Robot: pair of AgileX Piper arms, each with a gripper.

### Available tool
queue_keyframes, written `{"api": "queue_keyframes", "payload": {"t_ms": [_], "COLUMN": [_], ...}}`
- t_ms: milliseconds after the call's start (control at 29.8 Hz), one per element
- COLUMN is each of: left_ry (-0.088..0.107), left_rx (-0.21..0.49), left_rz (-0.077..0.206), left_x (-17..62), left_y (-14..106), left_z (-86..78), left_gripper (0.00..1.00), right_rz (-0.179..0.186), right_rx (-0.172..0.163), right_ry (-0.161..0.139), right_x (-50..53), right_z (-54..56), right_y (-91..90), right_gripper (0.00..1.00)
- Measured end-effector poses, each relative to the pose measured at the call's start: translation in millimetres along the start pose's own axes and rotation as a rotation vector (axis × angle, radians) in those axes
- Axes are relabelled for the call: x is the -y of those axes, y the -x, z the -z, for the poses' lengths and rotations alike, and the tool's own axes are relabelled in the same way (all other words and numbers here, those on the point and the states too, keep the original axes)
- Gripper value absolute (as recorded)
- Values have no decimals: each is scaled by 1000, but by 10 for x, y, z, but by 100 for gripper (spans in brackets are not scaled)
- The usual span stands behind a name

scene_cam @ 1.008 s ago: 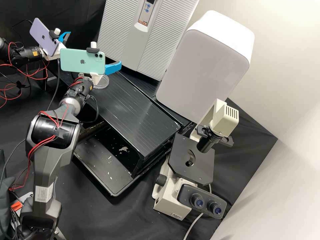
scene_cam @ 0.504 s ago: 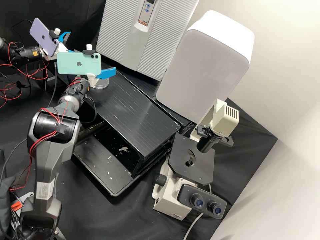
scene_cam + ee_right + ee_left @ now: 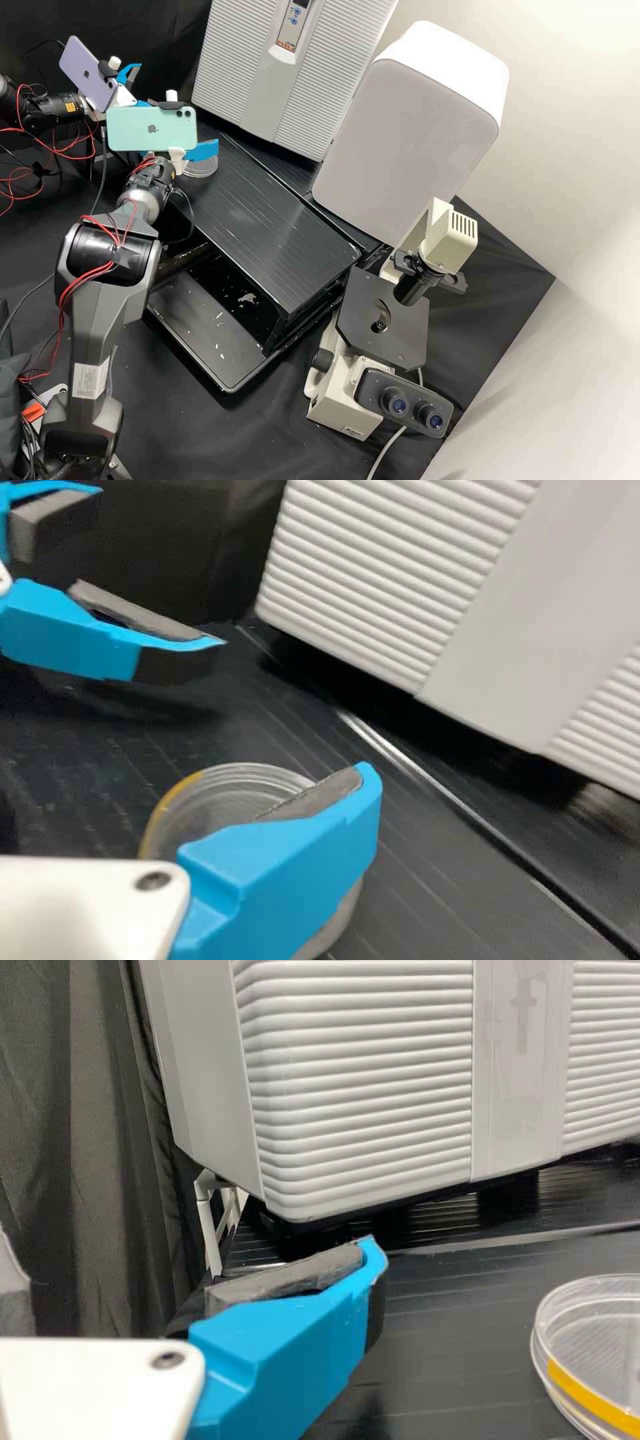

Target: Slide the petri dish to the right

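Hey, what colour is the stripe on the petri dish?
Yellow, across a clear dish. It shows best in the left wrist view.

No lettering can be made out with certainty. The tall white ribbed unit (image 3: 267, 73) at the back of the bench carries a narrow control panel (image 3: 293, 23) with a small dark display, two round blue buttons and a reddish line of print, all too small to read. The mint-green phone (image 3: 151, 128) clamped on the nearer arm shows a small dark logo mark on its back. A pale sticker (image 3: 83, 385) with fine print sits low on that arm's column. The microscope (image 3: 373, 393) bears a short dark marking (image 3: 353, 432) on its front lower edge, also illegible
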Motion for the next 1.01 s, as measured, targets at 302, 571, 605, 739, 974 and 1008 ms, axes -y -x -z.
{"api": "queue_keyframes", "payload": {"t_ms": [302,571,605,739,974,1008], "left_ry": [0,0,0,0,0,0], "left_rx": [0,0,0,0,0,0], "left_rz": [0,0,0,0,0,0], "left_x": [0,0,0,0,0,0], "left_y": [0,0,0,0,0,0], "left_z": [0,0,0,0,0,0], "left_gripper": [100,100,100,100,100,100], "right_rz": [39,3,-5,-25,-25,-20], "right_rx": [-36,5,15,58,69,65], "right_ry": [-167,-240,-246,-275,-298,-310], "right_x": [-57,-99,-106,-117,-104,-100], "right_z": [-40,-117,-142,-233,-246,-243], "right_y": [-77,-63,-49,-2,34,34], "right_gripper": [100,100,100,100,100,100]}}
